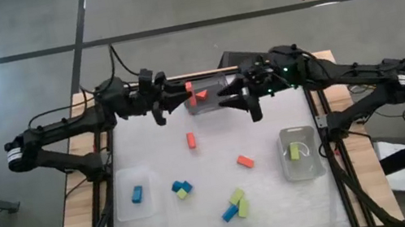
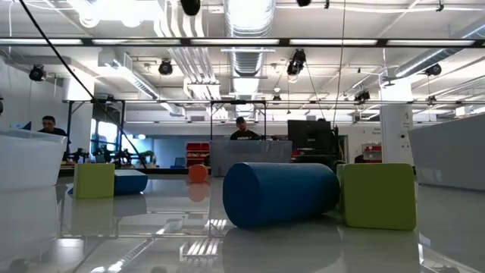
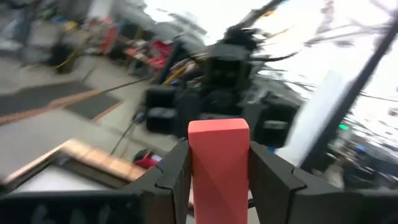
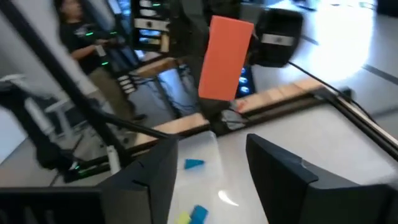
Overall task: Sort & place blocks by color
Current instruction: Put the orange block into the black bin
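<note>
Overhead, ducts – below, blocks (image 1: 236,203) dot the white table (image 1: 149,139).

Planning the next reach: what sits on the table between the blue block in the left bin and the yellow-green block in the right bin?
In the high view, between the blue block and the yellow-green block lie a blue/yellow-green pair and an orange-red block.
</note>
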